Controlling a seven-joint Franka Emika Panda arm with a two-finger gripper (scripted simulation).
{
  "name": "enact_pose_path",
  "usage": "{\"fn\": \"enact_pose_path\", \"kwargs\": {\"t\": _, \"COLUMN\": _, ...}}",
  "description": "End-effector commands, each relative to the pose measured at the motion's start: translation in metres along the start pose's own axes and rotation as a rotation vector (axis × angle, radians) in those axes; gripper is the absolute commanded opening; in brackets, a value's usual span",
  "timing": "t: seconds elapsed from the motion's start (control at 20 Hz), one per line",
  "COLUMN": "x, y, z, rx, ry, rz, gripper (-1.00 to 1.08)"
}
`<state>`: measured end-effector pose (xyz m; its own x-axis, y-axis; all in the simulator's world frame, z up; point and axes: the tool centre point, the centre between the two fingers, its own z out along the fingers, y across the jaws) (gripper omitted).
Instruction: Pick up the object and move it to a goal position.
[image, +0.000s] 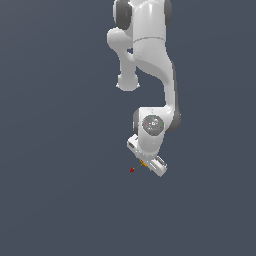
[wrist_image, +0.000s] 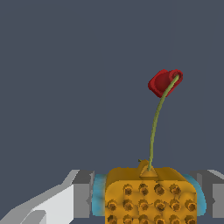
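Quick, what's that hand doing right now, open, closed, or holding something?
Hand: closed on the orange block, fingers pressed against its two sides.

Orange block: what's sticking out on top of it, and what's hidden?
A thin stem rises from the orange block to a red tip. The gripper fingers cover its teal sides; its lower part is out of frame.

The orange block (wrist_image: 151, 197) is dark-speckled with teal edges, an olive stem and red tip.

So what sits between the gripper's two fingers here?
The orange block, with fingers against its teal sides; the wrist view shows it.
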<state>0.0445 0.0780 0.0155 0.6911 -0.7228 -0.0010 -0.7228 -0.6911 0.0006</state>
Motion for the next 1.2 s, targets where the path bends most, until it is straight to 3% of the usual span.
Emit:
{"fn": "enact_pose_path", "kwargs": {"t": 0.0, "x": 0.003, "y": 0.002, "z": -0.002, "rx": 0.001, "ry": 0.001, "rz": 0.001, "gripper": -1.00}}
{"fn": "enact_pose_path", "kwargs": {"t": 0.35, "x": 0.039, "y": 0.023, "z": -0.025, "rx": 0.001, "ry": 0.001, "rz": 0.001, "gripper": -1.00}}
{"fn": "enact_pose_path", "kwargs": {"t": 1.15, "x": 0.182, "y": 0.105, "z": -0.116, "rx": 0.000, "ry": 0.001, "rz": 0.000, "gripper": -1.00}}
